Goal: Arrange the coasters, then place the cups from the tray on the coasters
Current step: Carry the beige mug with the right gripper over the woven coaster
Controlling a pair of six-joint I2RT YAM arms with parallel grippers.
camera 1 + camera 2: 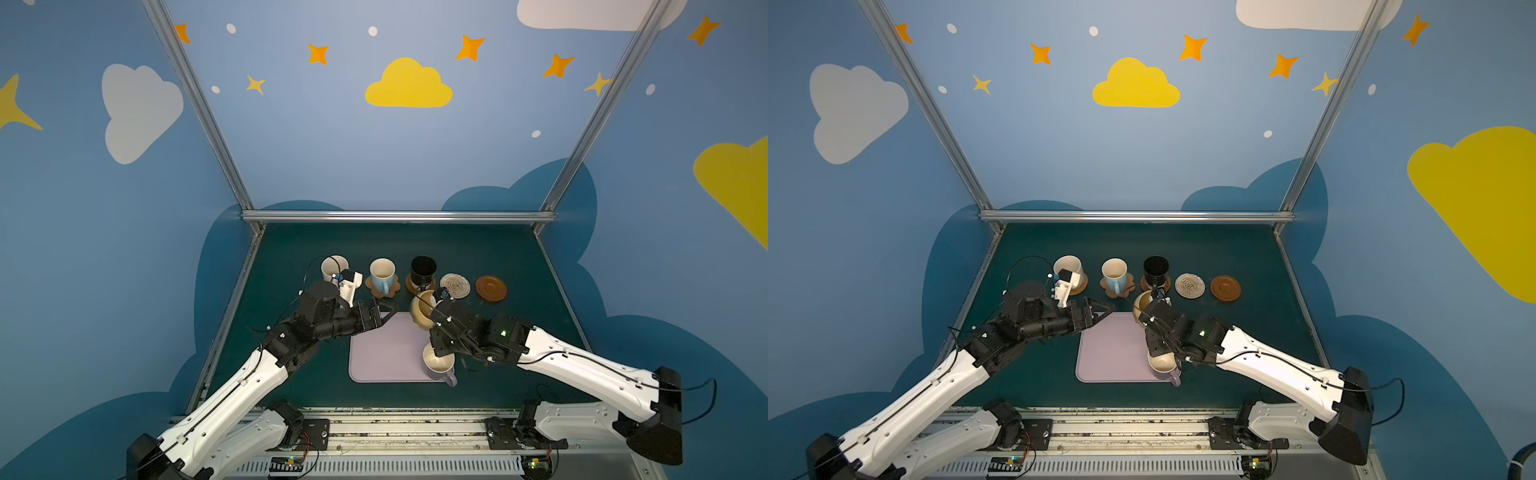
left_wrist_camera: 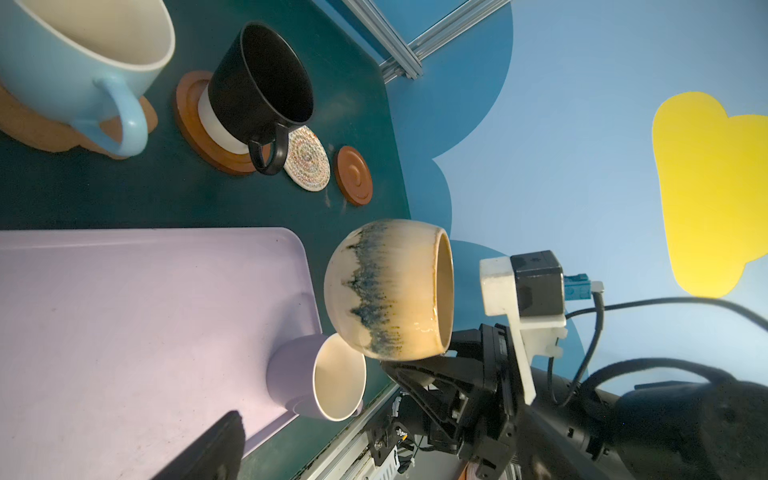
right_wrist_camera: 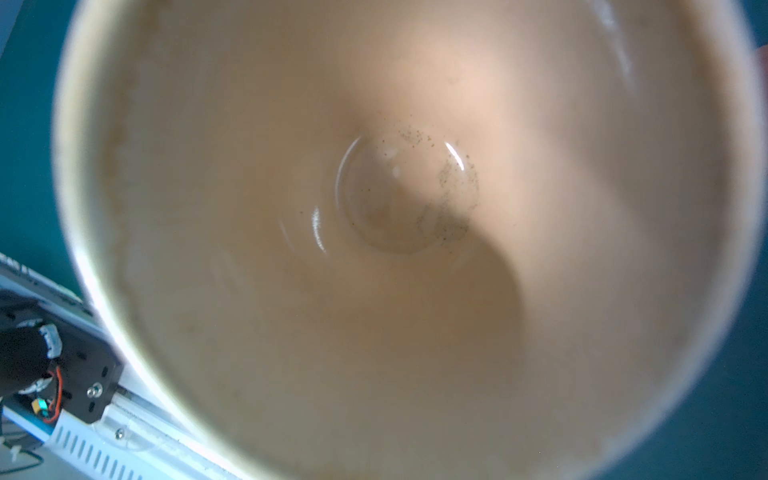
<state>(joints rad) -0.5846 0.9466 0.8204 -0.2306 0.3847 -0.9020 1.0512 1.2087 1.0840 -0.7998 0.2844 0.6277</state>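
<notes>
Along the back stand a cream mug on a tan woven coaster, a light blue mug on a flower-shaped coaster, and a black mug on a brown disc. To their right lie a bare pale woven coaster and a bare brown disc. My right gripper is shut on the blue-streaked beige mug, tipped sideways in the air over the lilac tray; its inside fills the right wrist view. A lilac mug stands on the tray's near right corner. My left gripper hangs open at the tray's far left corner.
Aluminium posts and a crossbar fence the dark green table at the back and sides. A metal rail runs along the front edge. The left arm's wrist camera sits close beside the cream mug.
</notes>
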